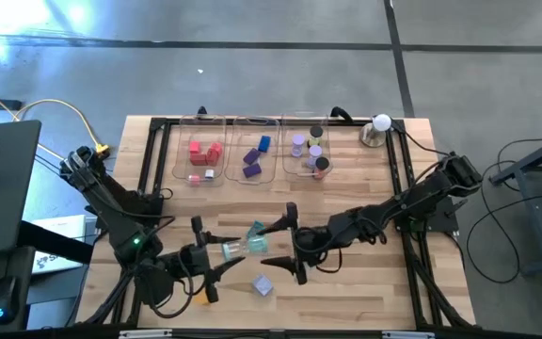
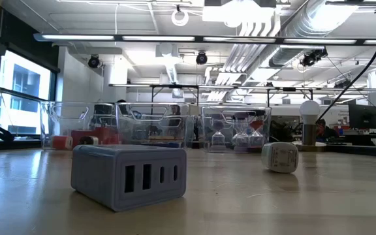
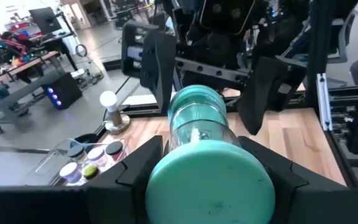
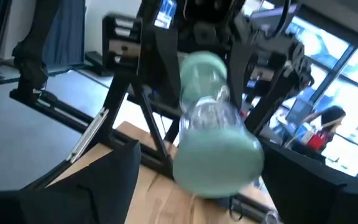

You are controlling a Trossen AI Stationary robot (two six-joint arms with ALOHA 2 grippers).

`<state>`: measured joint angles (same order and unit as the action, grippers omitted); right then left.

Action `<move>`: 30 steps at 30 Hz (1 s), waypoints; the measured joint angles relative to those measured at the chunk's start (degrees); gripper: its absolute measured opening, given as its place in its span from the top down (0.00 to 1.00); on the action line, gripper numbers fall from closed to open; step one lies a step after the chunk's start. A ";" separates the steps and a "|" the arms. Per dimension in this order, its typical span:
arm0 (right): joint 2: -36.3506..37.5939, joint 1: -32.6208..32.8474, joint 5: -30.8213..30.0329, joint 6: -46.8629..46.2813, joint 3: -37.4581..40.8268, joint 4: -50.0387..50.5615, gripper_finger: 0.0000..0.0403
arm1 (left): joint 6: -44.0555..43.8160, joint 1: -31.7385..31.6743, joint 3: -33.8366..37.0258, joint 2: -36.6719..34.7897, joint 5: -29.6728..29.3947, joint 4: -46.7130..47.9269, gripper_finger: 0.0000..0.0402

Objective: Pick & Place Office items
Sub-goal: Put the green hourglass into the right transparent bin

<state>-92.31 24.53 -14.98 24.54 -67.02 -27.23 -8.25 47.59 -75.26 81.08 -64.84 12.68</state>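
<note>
On the left we see the left gripper point(image 1: 216, 262) clamped around one end of a teal hourglass point(image 1: 246, 244), which it holds above the table point(image 1: 365, 292). The right gripper point(image 1: 288, 243) faces the other end with its jaws spread wide, not touching. Behind them, three clear trays point(image 1: 252, 169) contain red, purple and round pieces.

Timer point(image 1: 246, 245) betw. left tool point(image 1: 216, 262) & right tool point(image 1: 285, 240).
</note>
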 joint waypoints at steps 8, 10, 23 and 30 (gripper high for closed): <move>-1.35 -0.52 0.38 8.09 0.00 -3.82 0.24 | -0.56 -2.27 0.00 0.04 1.53 -0.90 0.55; -2.50 -0.55 1.56 10.38 0.00 -6.60 0.24 | -0.17 -2.62 0.00 0.07 2.41 -1.85 0.55; -6.27 -0.30 -0.05 19.19 0.00 -17.44 0.24 | 1.21 -2.31 0.00 0.15 3.52 -4.03 0.55; -6.27 -0.63 0.31 19.54 0.00 -17.41 0.24 | 3.23 -1.52 0.00 0.15 3.52 -5.63 0.55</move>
<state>-98.59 23.90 -14.67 44.08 -67.02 -44.64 -5.03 46.07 -75.26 81.23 -61.32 7.04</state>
